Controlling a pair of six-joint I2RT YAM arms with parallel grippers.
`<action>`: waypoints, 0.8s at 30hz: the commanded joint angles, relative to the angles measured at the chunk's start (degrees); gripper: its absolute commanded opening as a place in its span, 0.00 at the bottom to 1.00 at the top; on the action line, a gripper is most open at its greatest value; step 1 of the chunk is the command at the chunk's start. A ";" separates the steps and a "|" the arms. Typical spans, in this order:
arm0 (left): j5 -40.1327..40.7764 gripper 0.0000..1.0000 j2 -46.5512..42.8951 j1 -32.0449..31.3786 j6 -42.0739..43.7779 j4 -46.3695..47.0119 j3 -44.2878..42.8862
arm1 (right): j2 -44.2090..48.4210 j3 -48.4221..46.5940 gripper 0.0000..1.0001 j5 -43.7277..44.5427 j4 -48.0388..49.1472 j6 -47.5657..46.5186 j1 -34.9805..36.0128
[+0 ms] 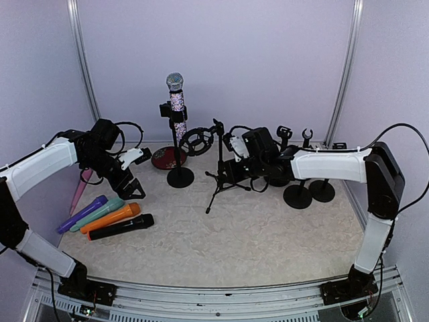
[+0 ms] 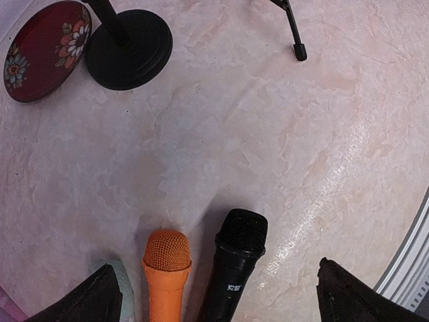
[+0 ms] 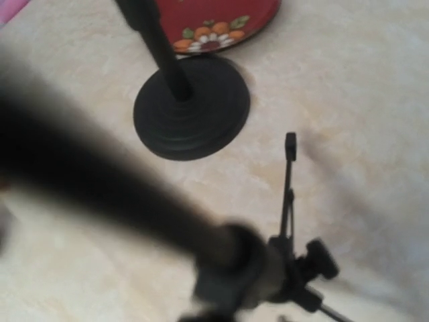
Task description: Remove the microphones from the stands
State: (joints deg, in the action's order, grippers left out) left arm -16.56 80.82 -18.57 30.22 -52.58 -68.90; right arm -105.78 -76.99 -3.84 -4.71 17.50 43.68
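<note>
A sparkly microphone (image 1: 177, 102) with a silver grille stands upright in the black clip of a round-base stand (image 1: 179, 177) at the back centre. My left gripper (image 1: 131, 187) is open and empty, low over the table left of that stand; its fingertips (image 2: 100, 299) frame a black microphone (image 2: 233, 271) and an orange one (image 2: 165, 270) lying below. The stand's base (image 2: 129, 48) shows at top left in the left wrist view. My right gripper (image 1: 229, 172) is at a small tripod stand (image 1: 221, 176); its fingers are hidden. A blurred dark pole (image 3: 100, 188) crosses the right wrist view.
Purple (image 1: 81, 213), teal (image 1: 98, 213), orange (image 1: 111, 218) and black (image 1: 121, 227) microphones lie in a row at the left, a pink one (image 1: 79, 190) behind them. A red flowered plate (image 1: 167, 158) lies behind the stand. Three empty round-base stands (image 1: 297, 194) are at the right.
</note>
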 commanded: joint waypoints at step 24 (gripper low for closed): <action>-0.67 0.99 -0.93 -0.24 1.69 -2.68 -2.38 | -6.65 9.85 0.45 -38.28 35.88 37.37 -12.57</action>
State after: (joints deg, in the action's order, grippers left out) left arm -16.53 80.73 -18.70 31.18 -54.35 -69.91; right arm -110.76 -65.43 -39.99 26.11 51.53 31.33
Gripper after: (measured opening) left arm 0.988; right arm 0.464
